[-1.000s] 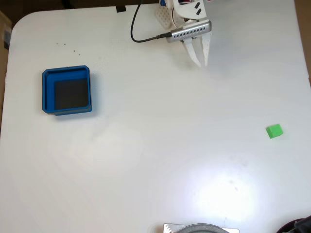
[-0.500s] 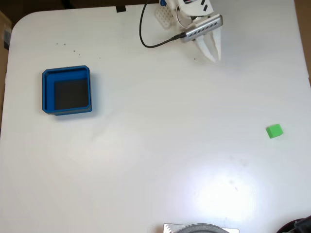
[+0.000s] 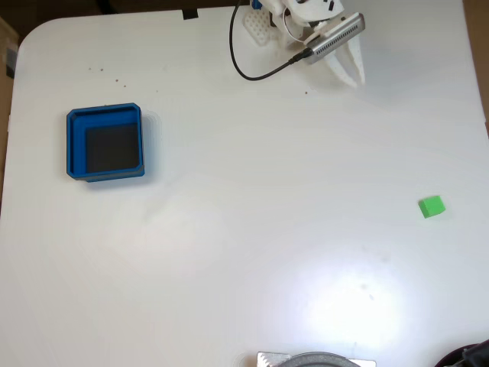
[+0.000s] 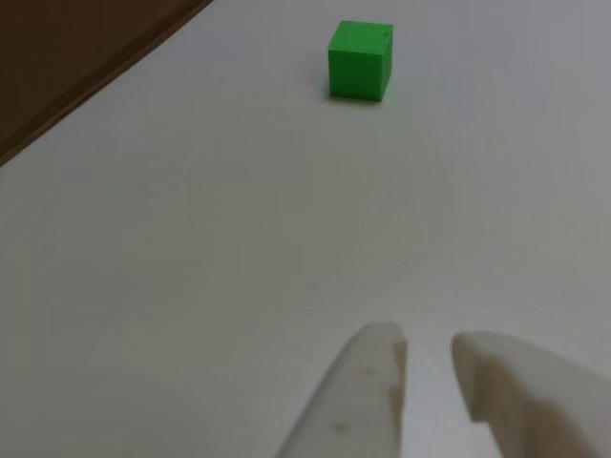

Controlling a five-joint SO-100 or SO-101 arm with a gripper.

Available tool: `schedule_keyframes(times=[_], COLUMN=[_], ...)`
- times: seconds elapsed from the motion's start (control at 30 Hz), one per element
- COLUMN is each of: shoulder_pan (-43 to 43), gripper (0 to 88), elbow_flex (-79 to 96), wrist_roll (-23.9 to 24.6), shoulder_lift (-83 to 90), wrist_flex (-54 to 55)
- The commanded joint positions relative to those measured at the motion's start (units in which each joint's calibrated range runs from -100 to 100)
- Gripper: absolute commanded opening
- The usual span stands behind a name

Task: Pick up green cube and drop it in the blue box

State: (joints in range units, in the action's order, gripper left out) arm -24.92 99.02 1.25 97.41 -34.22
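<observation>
jaws: nearly closed, a narrow gap between the two white fingers, nothing held between them.
gripper point(image 3: 354, 75): at the top of the fixed view, right of centre, fingers pointing down and to the right over bare table; in the other view point(image 4: 427, 353) the two fingertips enter from the bottom edge.
fingers point(image 4: 368, 382): white, plain, apart from every object.
green cube point(image 3: 432, 206): resting flat on the table toward the right edge of the fixed view, well apart from the gripper; in the other view point(image 4: 360, 60) it stands upright near the top, ahead of the fingertips.
blue box point(image 3: 105, 112): on the left side of the fixed view, upright, dark floor bare, far from the cube.
table point(image 3: 244, 252): white, with a bright glare patch low and right of centre in the fixed view.
cable point(image 3: 252, 73): black, looping from the top edge to a grey module on the arm.
grey module point(image 3: 335, 37): slotted, mounted just above the fingers.
</observation>
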Motion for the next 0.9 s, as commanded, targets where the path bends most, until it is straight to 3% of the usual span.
schedule_keyframes(times=[0.0,0.87], shoulder_pan=[-0.4,-0.3], gripper=[1.6,1.6], elbow_flex=[-1.9,-50.5], wrist_roll=[0.1,0.1], shoulder_lift=[-3.2,-48.9], wrist_flex=[0.9,0.8])
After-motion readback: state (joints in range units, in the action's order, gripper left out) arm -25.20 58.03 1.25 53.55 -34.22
